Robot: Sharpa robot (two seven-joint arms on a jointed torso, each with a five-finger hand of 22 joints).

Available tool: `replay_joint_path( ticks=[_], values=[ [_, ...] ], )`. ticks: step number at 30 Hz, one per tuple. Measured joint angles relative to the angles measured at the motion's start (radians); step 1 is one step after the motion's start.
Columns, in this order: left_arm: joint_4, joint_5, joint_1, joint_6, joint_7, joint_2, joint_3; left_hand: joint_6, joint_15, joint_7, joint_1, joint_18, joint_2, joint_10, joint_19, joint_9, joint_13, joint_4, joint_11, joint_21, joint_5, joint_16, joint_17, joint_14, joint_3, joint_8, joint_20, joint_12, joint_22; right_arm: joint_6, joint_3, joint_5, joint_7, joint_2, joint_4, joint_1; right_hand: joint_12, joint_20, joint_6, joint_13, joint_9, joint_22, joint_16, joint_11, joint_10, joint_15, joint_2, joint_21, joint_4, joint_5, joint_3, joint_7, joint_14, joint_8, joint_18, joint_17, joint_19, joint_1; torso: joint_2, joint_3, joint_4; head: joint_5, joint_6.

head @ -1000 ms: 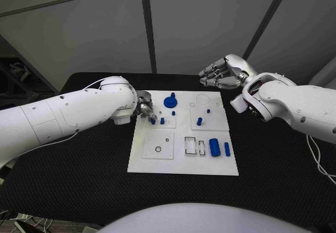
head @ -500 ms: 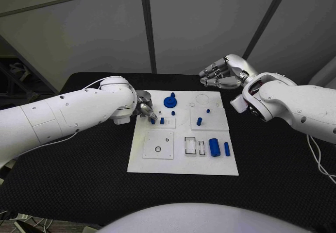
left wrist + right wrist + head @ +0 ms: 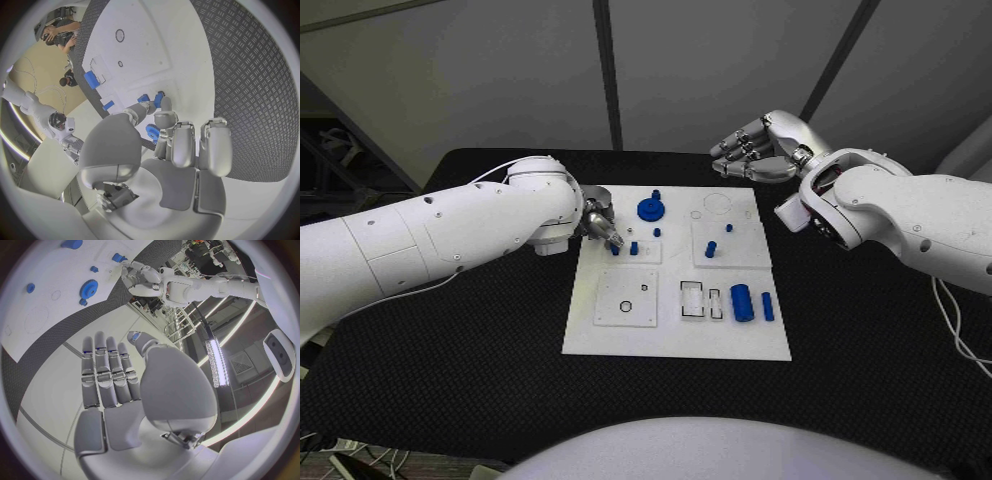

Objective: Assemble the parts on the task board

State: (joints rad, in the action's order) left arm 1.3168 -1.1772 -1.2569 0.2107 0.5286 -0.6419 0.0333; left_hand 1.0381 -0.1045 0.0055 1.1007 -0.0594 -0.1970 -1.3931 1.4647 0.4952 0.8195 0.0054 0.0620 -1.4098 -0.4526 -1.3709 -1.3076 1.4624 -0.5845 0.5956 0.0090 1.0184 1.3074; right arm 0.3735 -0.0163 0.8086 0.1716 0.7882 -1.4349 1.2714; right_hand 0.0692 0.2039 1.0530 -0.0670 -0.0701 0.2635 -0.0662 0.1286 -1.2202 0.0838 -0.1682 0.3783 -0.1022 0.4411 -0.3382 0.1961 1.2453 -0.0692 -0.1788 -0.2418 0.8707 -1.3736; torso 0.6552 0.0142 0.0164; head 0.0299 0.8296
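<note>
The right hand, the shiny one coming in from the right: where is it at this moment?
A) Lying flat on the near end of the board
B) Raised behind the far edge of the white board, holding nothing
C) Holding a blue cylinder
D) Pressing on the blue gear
B: in the head view the right hand sits beyond the far edge of the task board, and the right wrist view shows its fingers straight and holding nothing.

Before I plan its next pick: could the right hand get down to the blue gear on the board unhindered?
Probably yes. The right hand hangs open beyond the task board's far edge, holding nothing, and the blue gear lies uncovered; the left hand works beside it, at the small pegs.
</note>
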Motion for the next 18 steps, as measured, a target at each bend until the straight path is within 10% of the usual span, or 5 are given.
replay_joint_path(
  ticks=[18],
  values=[
    [0.019,-0.024,0.000,0.009,0.002,-0.008,0.001,0.004,0.003,0.004,0.000,0.001,0.000,-0.010,0.000,-0.001,0.025,0.000,-0.003,-0.008,-0.009,-0.004,0.000,-0.001,0.000,-0.004,0.000,0.018,0.000,-0.001,0.000,0.000,0.000,0.000,0.000,0.000,0.000,0.000,0.000,0.000,0.000,0.000,0.000,0.000,0.000,0.000,0.000,0.000,0.000,0.000,0.000,0.000,0.000,0.000,0.000,0.000,0.000,0.000,-0.001,-0.0001,0.0009,0.001,0.003]
  ],
)
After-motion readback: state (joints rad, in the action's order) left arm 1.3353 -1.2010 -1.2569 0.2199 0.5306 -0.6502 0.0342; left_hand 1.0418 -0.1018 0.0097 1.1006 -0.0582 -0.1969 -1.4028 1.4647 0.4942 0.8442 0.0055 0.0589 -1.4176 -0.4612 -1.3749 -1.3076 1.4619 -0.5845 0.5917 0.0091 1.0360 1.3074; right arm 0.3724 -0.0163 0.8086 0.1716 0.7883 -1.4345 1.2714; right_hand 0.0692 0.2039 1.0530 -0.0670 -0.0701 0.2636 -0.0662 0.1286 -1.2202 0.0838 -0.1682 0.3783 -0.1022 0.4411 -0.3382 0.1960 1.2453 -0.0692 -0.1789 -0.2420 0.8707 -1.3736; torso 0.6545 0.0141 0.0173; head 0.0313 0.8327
